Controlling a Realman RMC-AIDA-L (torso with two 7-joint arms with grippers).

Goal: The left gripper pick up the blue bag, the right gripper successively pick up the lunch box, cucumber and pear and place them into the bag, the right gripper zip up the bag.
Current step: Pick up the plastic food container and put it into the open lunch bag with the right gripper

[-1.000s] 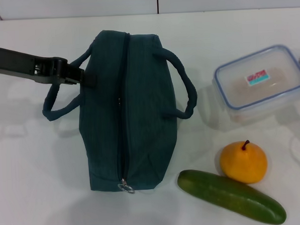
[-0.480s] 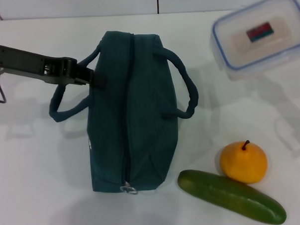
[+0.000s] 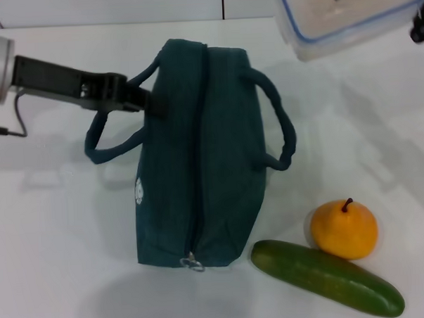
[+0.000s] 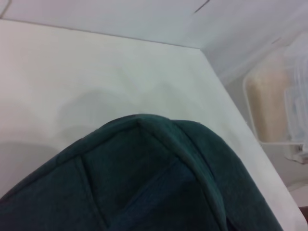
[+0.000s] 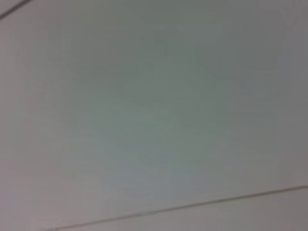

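I see the left gripper clamped on the blue bag at its ten o'clock. The lunch box, label unreadable, hangs at one o'clock; I cannot tell the right gripper's state.

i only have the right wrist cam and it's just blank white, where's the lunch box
Observer: The head view shows the lunch box held off the table at the far right, with the right gripper on its right edge.
Operator: is the bag open
Observer: It doesn't gape open. The blue bag has its zipper undone and the edges together, with the ring pull at the near end.
Operator: and the left arm
Observer: The left gripper is clamped on the bag where its left handle joins it.
Operator: the fruit
Observer: The pear and the cucumber lie touching on the table, right of the bag.
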